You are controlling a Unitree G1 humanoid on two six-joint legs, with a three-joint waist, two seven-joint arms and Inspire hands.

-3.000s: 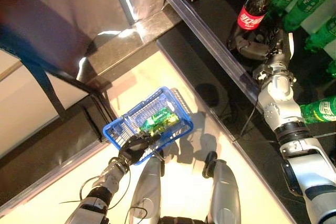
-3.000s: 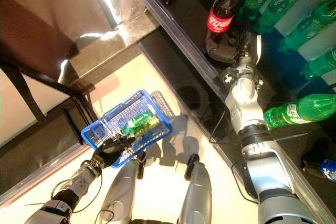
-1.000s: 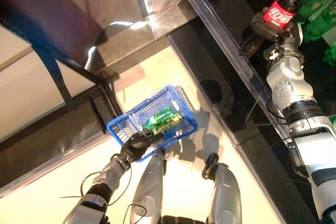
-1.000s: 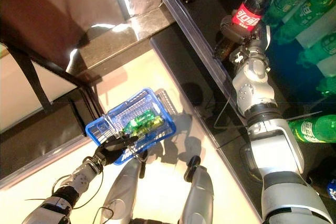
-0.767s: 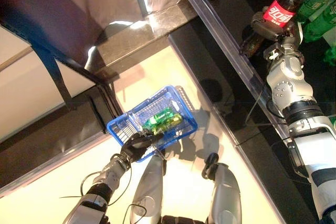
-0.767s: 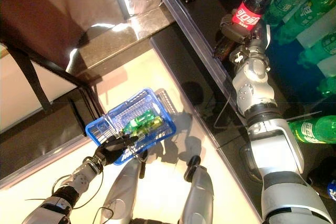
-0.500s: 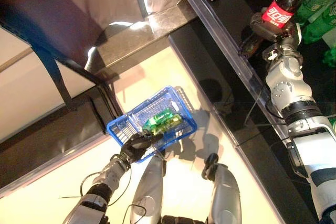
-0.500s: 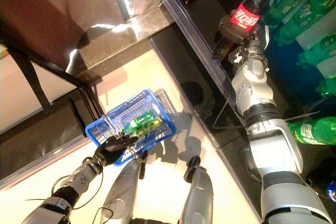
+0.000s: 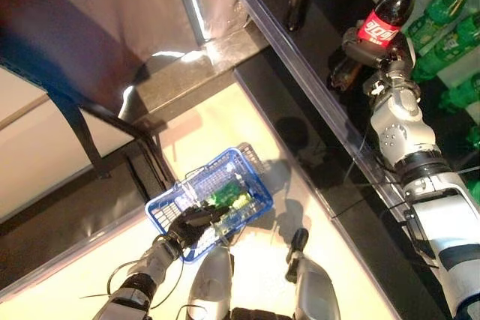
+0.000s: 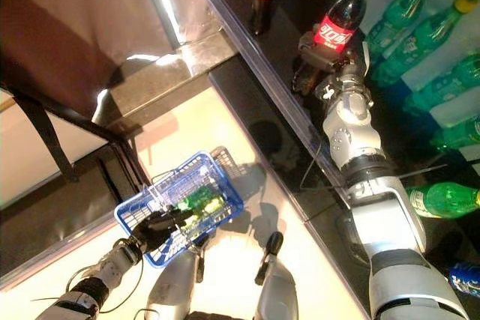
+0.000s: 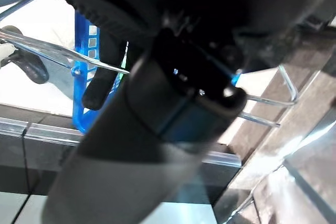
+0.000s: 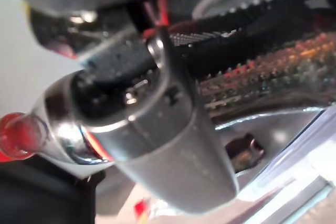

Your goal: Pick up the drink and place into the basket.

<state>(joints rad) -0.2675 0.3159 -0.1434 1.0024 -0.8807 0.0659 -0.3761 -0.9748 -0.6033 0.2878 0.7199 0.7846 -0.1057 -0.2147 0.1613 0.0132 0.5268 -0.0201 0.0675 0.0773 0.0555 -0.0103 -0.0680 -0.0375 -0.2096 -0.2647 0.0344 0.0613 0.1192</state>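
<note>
At upper right, our right hand [image 9: 365, 56] wraps its fingers round the cola bottle [image 9: 382, 22], lower half hidden. At lower left, our left hand [image 10: 159, 226] apparently clutches the blue basket [image 10: 225, 189]; 1 green bottle [image 10: 196, 201] lies inside.

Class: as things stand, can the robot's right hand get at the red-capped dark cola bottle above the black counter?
Probably yes: the right hand is already curled round the red-capped dark cola bottle above the black counter, with nothing between them.
</note>
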